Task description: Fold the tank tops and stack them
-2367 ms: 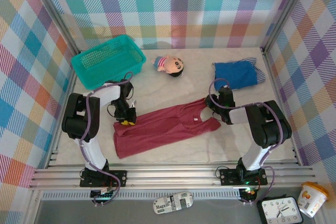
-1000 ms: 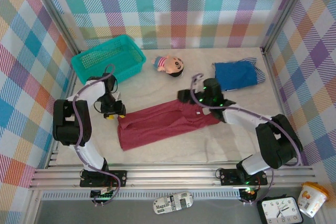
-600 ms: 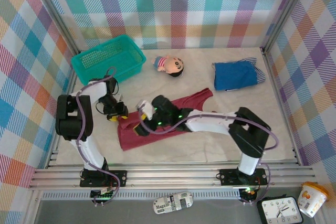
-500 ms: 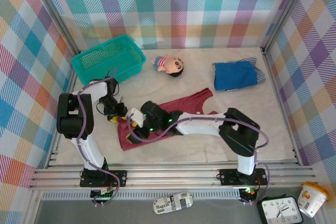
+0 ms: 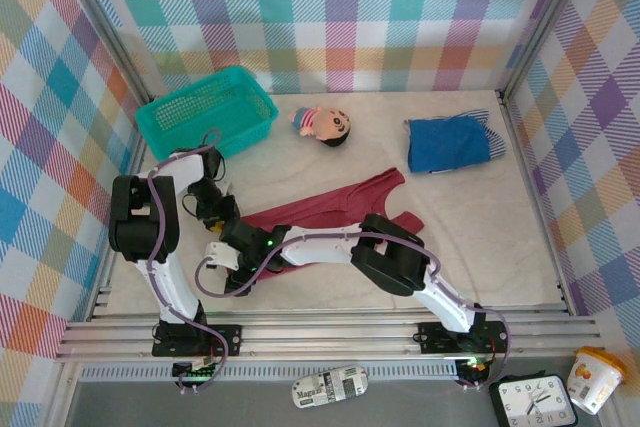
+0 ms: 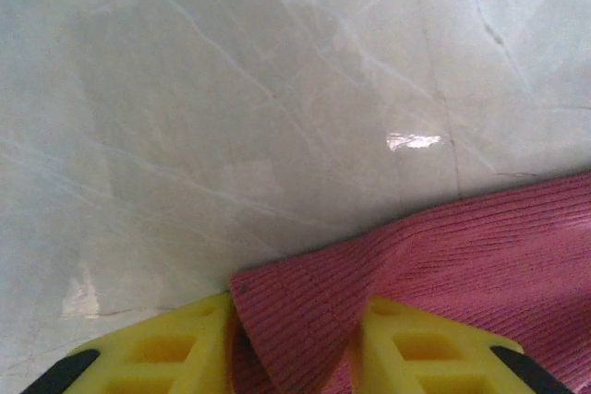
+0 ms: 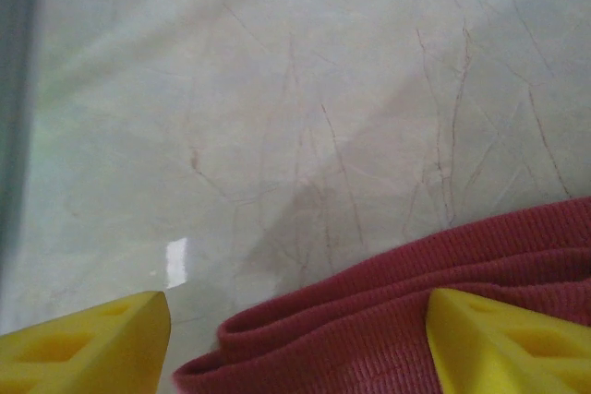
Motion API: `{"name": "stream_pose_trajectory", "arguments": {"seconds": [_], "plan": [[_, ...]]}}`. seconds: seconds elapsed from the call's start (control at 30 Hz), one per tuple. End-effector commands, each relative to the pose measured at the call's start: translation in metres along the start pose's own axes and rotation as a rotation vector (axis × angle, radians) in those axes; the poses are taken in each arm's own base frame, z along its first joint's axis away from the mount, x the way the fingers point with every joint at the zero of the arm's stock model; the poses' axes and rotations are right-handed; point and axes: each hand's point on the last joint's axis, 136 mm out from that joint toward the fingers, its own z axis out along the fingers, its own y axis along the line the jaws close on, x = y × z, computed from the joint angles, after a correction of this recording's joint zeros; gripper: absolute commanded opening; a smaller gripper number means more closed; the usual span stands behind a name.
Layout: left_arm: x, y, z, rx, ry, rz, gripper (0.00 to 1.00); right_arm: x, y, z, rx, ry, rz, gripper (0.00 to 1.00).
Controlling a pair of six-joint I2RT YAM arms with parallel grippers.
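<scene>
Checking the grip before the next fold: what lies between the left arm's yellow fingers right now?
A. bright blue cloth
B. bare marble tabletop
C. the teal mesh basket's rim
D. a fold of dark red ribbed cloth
D: in the left wrist view a bunched fold of the dark red ribbed tank top fills the gap between the yellow left fingers.

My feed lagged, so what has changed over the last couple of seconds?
The right gripper swept left along the dark red tank top, from its strap end to its left end, and its jaws opened. The left gripper stayed at the top's left edge. The top now lies narrower. The teal basket, doll and folded blue tank top stayed put.
</scene>
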Motion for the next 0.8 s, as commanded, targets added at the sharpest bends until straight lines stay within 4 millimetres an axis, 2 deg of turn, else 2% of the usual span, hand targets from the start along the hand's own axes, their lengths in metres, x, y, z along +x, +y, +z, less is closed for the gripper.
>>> {"name": "stream_pose_trajectory", "arguments": {"seconds": [0.0, 0.07, 0.13, 0.2, 0.3, 0.4, 0.53, 0.63, 0.77], "plan": [[0.002, -0.008, 0.007, 0.052, 0.034, -0.003, 0.29, 0.025, -0.002, 0.010, 0.026, 0.124, -0.031, 0.70], [0.002, -0.010, 0.008, 0.052, 0.040, 0.008, 0.25, 0.035, -0.006, 0.013, 0.038, 0.173, -0.023, 0.62], [0.003, -0.013, 0.006, 0.049, 0.041, 0.017, 0.18, 0.033, -0.008, 0.010, 0.042, 0.169, -0.005, 0.46], [0.004, -0.015, 0.002, 0.042, 0.034, 0.025, 0.08, 0.026, -0.008, 0.004, 0.035, 0.149, 0.015, 0.32], [0.003, -0.016, -0.010, 0.033, 0.008, 0.029, 0.00, 0.007, -0.008, -0.012, 0.038, 0.087, 0.041, 0.19], [0.003, -0.021, -0.027, 0.021, -0.022, 0.041, 0.00, -0.012, -0.012, -0.037, 0.060, 0.009, 0.078, 0.13], [0.006, -0.038, -0.051, 0.002, -0.060, 0.084, 0.00, -0.032, -0.018, -0.079, 0.077, -0.100, 0.174, 0.07], [0.006, -0.054, -0.062, 0.008, -0.085, 0.108, 0.00, -0.027, -0.023, -0.107, 0.092, -0.155, 0.277, 0.06], [0.000, -0.080, -0.077, 0.023, -0.121, 0.147, 0.00, -0.005, -0.038, -0.136, 0.123, -0.214, 0.419, 0.06]]}}
